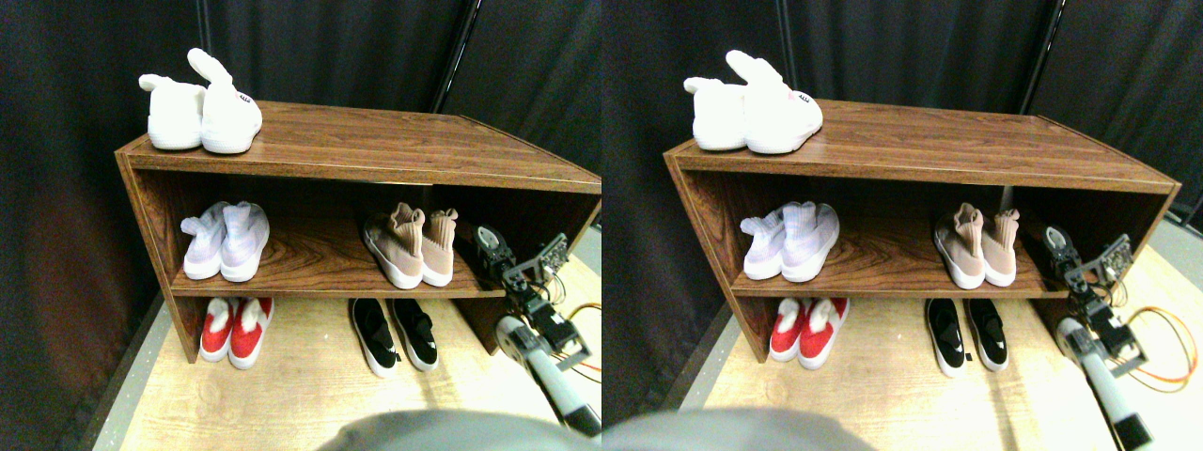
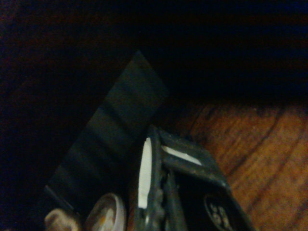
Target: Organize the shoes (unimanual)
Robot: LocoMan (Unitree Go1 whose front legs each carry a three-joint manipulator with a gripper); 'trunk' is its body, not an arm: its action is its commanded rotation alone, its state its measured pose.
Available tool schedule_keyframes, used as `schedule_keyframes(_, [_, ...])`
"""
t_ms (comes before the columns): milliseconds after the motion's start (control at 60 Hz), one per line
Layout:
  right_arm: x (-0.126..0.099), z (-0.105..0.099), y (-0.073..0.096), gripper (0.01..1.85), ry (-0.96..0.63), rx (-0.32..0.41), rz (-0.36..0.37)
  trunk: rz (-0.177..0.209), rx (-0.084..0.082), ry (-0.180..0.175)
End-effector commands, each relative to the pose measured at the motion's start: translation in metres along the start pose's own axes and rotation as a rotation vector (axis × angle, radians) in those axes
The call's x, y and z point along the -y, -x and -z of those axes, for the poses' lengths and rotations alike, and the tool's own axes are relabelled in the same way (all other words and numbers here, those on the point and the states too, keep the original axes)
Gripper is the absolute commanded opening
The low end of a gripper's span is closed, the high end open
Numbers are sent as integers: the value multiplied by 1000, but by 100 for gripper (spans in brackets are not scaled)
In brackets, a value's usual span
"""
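Observation:
The pair of tan knit sneakers (image 1: 411, 246) stands side by side on the middle shelf board (image 1: 320, 258), right of centre, heels toward me. Below them, the black slip-ons (image 1: 395, 334) sit as a pair on the floor under the shelf. My right gripper (image 1: 491, 246) reaches into the right end of the middle shelf, just right of the tan sneakers and apart from them. Nothing shows between its fingers. The wrist view is dark and shows the wood grain of the shelf board (image 2: 260, 144) beyond the gripper's frame.
White bunny-ear slippers (image 1: 202, 108) rest on the shelf's top at the left. Lavender sneakers (image 1: 226, 242) occupy the middle shelf's left side, with red shoes (image 1: 235, 329) on the floor beneath. An orange cable (image 1: 587, 310) loops at the right. Black curtains hang behind.

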Motion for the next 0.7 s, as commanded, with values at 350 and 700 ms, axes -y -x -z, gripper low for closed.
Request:
schedule_keyframes(350, [-51, 1, 73, 6, -69, -149, -242, -4, 1, 9])
schedule_keyframes(700, [-47, -1, 121, 6, -88, -238, -289, -10, 3, 16])
